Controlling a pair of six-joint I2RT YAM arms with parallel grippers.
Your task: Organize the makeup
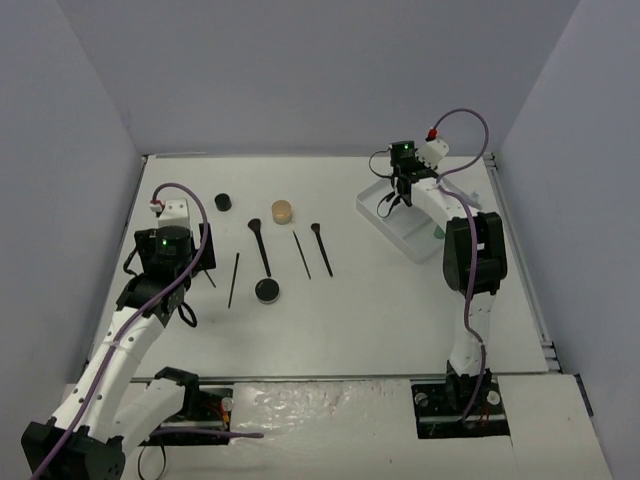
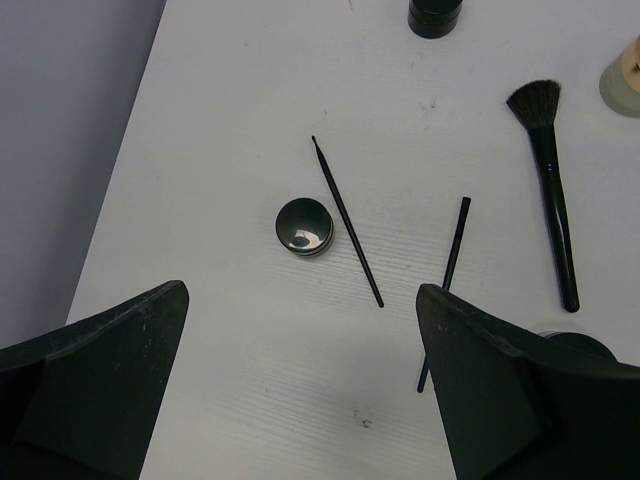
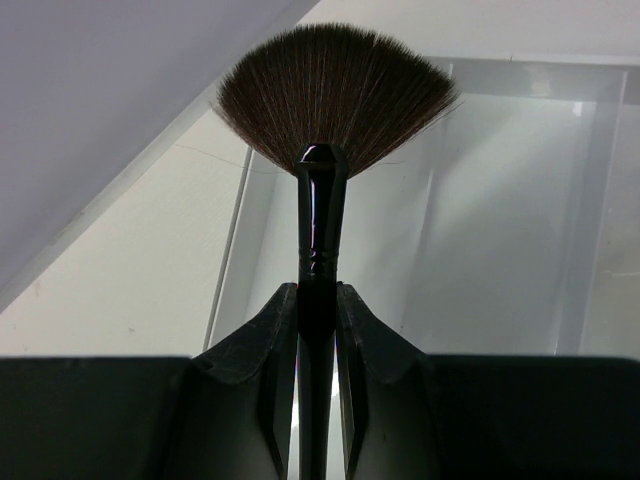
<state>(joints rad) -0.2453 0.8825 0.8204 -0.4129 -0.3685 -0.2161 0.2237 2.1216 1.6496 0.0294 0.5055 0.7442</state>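
Gaping wide, the left claw [image 2: 302, 310] hovers; the right claw [image 3: 317, 305] clamps a fan brush [image 3: 335, 95]

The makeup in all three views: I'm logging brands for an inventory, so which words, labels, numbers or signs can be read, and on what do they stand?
No text can be read in any view.
The fan brush in the right gripper: no print shows on its handle.
The black round pot: only glare on the lid, no lettering.
The tan jar: too small to tell.
The white tray: bare, no marking visible.
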